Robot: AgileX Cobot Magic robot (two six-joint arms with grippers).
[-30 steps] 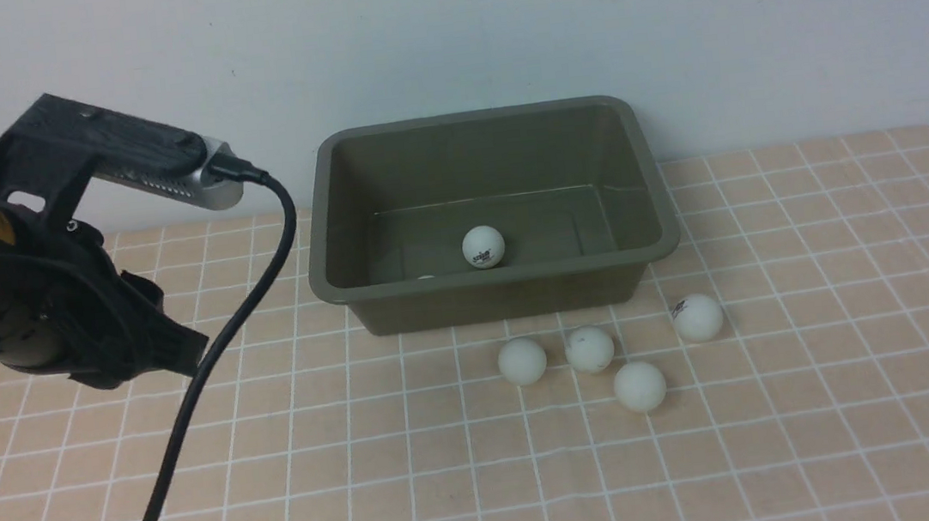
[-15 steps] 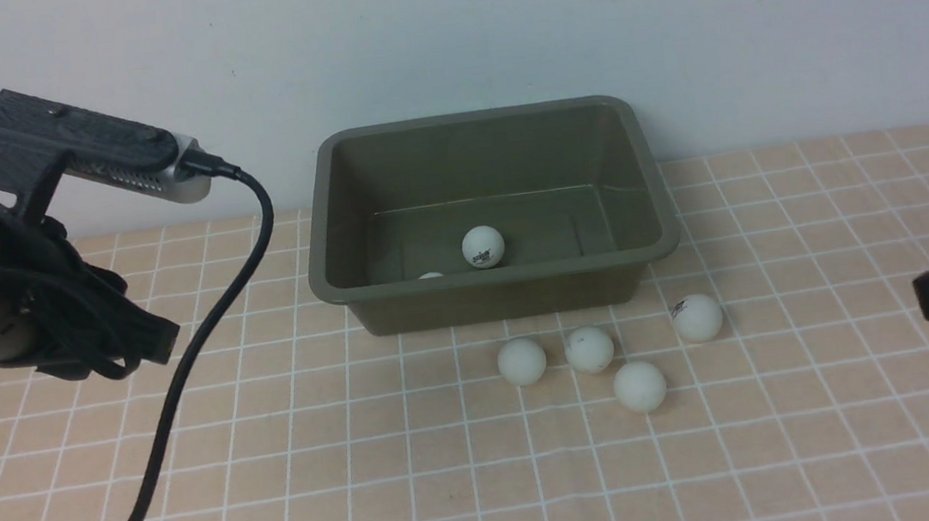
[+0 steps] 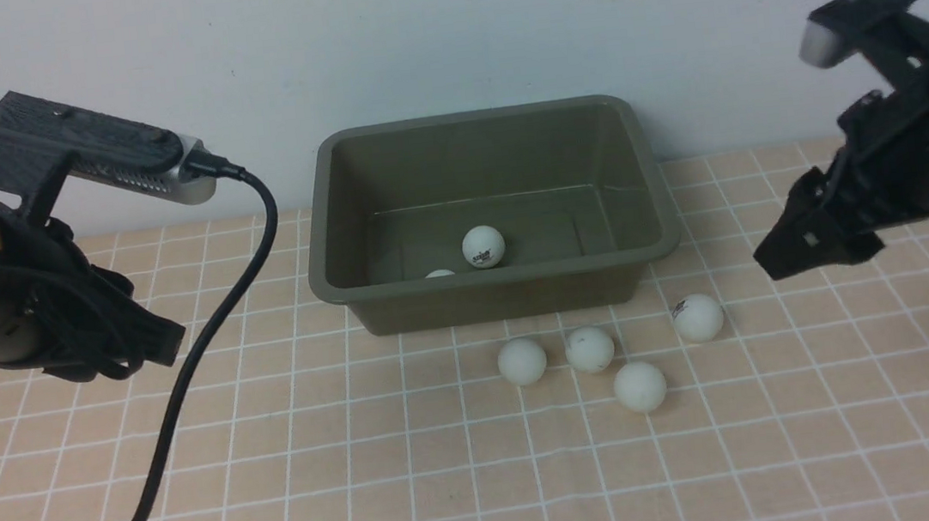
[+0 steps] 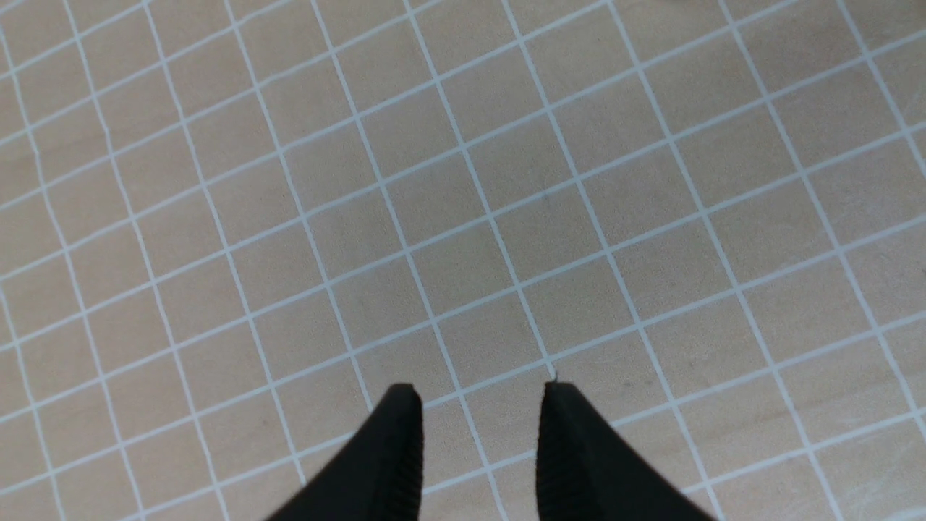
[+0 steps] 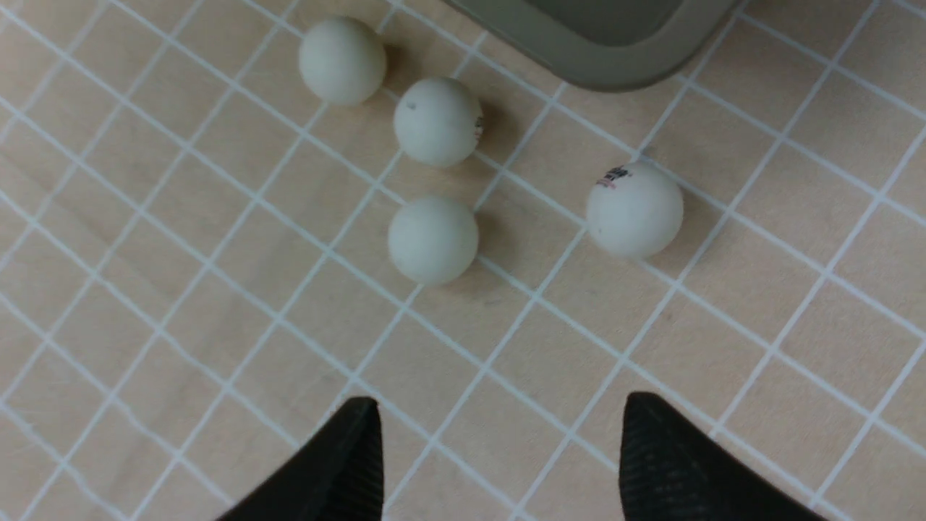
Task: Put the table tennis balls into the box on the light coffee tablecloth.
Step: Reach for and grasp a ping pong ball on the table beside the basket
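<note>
The olive-green box stands at the back of the light coffee tablecloth. One table tennis ball lies inside it, and another peeks over the front wall. Several balls lie on the cloth in front: and a logo-marked one. My right gripper hangs above the cloth to the right of them, open and empty; its wrist view shows the balls ahead. My left gripper hovers far left, slightly open over bare cloth.
A black cable from the left wrist camera loops down over the cloth at the left. A white wall runs close behind the box. The box's corner shows in the right wrist view beyond the balls.
My right arm came in from the right edge and came down beside the balls. My left arm barely moved. The half-hidden ball in the box rolled slightly right.
</note>
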